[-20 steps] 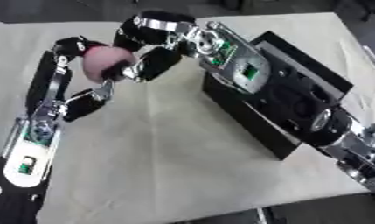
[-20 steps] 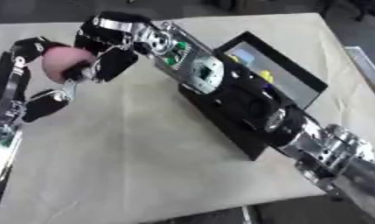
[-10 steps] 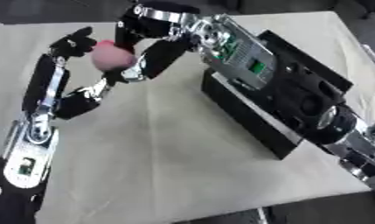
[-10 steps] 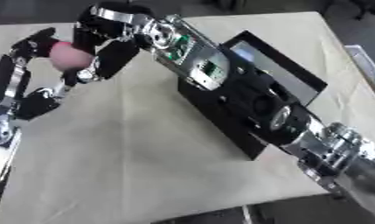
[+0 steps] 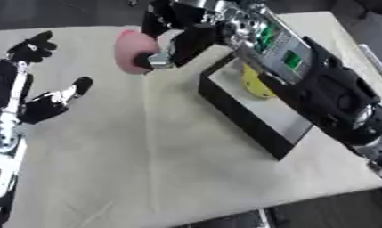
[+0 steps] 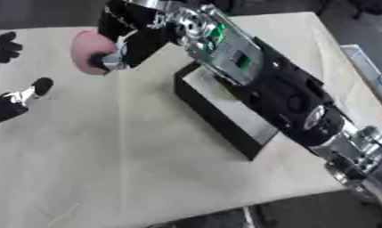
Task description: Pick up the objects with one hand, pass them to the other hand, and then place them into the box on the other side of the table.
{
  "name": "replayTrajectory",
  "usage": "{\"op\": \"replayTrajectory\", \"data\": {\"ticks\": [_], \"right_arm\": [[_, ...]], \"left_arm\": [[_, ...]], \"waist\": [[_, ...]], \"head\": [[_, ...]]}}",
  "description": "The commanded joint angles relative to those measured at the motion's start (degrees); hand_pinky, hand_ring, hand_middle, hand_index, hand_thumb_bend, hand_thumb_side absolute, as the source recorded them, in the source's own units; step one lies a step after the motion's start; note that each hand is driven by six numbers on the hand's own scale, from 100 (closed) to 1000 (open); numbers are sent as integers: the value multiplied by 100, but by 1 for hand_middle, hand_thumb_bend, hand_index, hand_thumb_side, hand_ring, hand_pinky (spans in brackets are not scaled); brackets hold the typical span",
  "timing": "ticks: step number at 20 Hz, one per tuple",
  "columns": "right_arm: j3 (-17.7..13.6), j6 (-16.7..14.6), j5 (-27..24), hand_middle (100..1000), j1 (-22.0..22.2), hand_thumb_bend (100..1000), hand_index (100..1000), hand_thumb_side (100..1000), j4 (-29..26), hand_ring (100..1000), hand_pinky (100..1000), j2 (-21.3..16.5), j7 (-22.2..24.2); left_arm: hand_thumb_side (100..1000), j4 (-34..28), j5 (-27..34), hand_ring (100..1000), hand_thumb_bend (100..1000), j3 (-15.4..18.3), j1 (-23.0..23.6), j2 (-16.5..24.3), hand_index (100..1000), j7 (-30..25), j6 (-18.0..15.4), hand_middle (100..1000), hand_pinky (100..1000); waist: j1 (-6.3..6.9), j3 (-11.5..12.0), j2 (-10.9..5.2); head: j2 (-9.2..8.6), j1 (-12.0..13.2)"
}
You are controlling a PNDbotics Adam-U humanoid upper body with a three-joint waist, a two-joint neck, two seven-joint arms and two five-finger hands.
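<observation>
A round pink object [image 5: 133,52] hangs above the table's far middle, held in my right hand [image 5: 176,33], whose fingers are curled round it. That arm reaches in from the right, across the black box [image 5: 248,124]. A yellow object [image 5: 256,85] lies inside the box, partly hidden by the arm. My left hand [image 5: 39,75] is at the left, apart from the pink object, with its fingers spread and nothing in it.
The beige cloth-covered table [image 5: 131,169] has bare room in front and left of the box. Its near edge [image 5: 225,213] runs along the bottom, its right edge close behind the box.
The pink object has passed from my left hand into my right hand. The left hand has opened and drawn back to the left. The right hand has carried the object slightly rightward; the camera also shifted.
</observation>
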Motion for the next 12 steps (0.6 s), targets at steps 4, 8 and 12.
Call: {"op": "replayTrajectory", "data": {"ticks": [4, 8, 12], "right_arm": [[-697, 15, -691, 449, 524, 375, 511, 100, -433, 678, 890, -846, -323], [-1146, -90, -922, 454, 1144, 367, 517, 100, -547, 681, 890, -1247, -688], [-1573, -233, -908, 457, 1794, 367, 521, 100, -493, 682, 887, -1504, -1141]], "left_arm": [[697, -410, 533, 699, 530, 130, 54, 772, 903, -203, 3, 695, 734], [611, -730, 1295, 673, 447, 322, 317, 1275, 874, -190, 252, 668, 709], [607, -1106, 2239, 642, 382, 679, 725, 1741, 842, -74, 622, 638, 687]], "waist": [[20, -37, -138], [29, -60, -100], [45, -67, -57]], "head": [[-5, -240], [-49, -424], [-92, -553]]}}
